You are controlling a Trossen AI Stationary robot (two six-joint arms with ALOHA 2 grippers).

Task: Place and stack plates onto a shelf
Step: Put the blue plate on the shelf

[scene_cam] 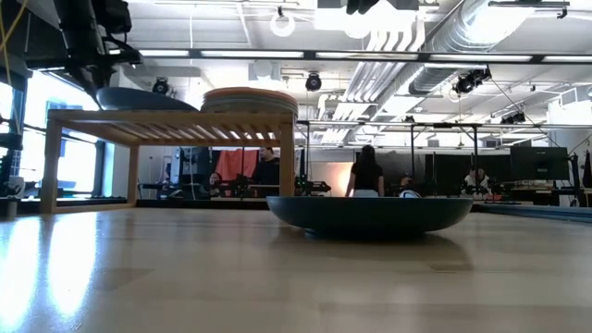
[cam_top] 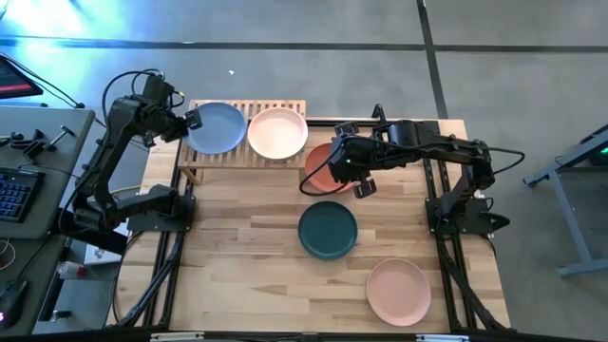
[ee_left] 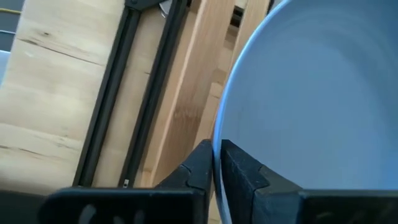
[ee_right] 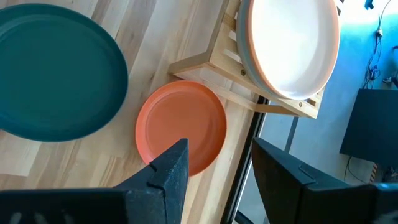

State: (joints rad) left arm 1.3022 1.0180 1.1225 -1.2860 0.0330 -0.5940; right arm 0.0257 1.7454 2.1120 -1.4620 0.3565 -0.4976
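Observation:
A light blue plate (cam_top: pixel 220 128) sits on the left half of the low wooden shelf (cam_top: pixel 249 157), with my left gripper (cam_top: pixel 194 122) shut on its left rim. On the shelf's right half is a stack of plates with a pale beige one (cam_top: pixel 277 133) on top. My right gripper (cam_top: pixel 359 182) hovers open above a terracotta plate (ee_right: pixel 181 127) that lies flat by the shelf's near right corner. A dark teal plate (cam_top: pixel 328 230) and a pink plate (cam_top: pixel 399 292) lie flat on the table nearer the front. My left gripper pinches the light blue plate's rim (ee_left: pixel 217 148) between its two fingers, one finger (ee_left: pixel 200 167) outside the rim and one (ee_left: pixel 242 171) over the plate's inside. It comes at the plate's left edge slanting down from the table's left. The plate (scene_cam: pixel 139 98) is tilted, its left rim raised above the shelf's slatted top.
Black frame rails (cam_top: pixel 446 228) run along both sides of the table. A side desk with a keyboard (cam_top: pixel 14 195) stands to the left. Bare tabletop (cam_top: pixel 237 275) lies at the front left. People stand in the room far behind the table.

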